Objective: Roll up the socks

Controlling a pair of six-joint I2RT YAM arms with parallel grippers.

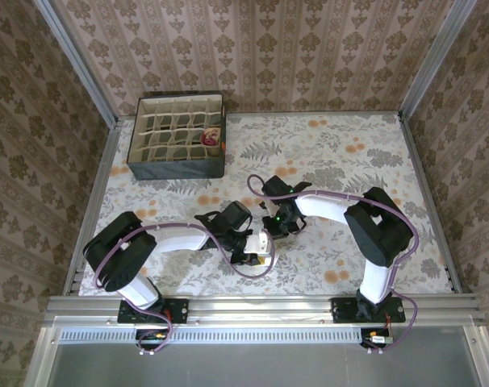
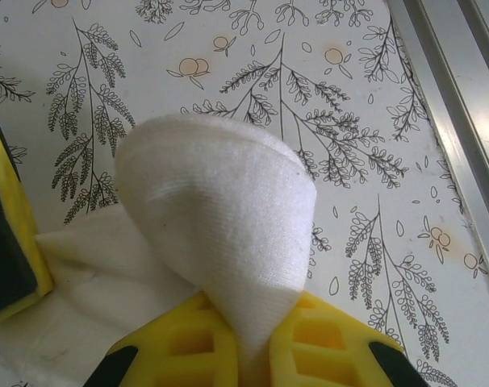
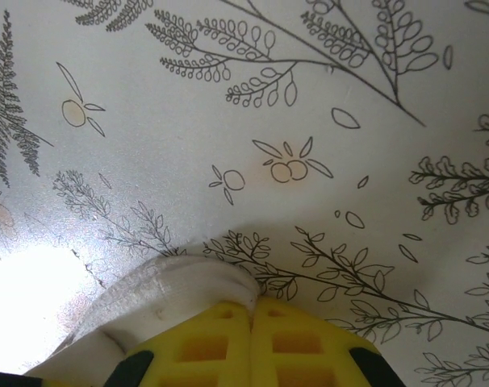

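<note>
Tension is what this roll needs: I judge I am partway into turning the cream sock (image 2: 220, 201) over on itself. The turn will come out tight only if my left claw (image 2: 248, 322) carries its pinch low and forward over the flat part, with the other end pinned so the fabric cannot slide along the table (image 2: 374, 266). My left claw is closed on a gathered fold of the sock, which rises from between its yellow fingers (image 2: 188, 347) as a rounded loop leaning away from the claw. The rest of the sock lies flat on the table to the left of that claw. My right claw (image 3: 252, 314) has its fingers pressed together, tips close to the floral table, with a curled cream edge of the sock touching their left side. Whether any fabric is caught between them I cannot tell. In the top view both claws meet near the middle of the table, toward its near edge, the sock between them. A divided storage box (image 1: 177, 165) stands well apart at the far left.
</note>
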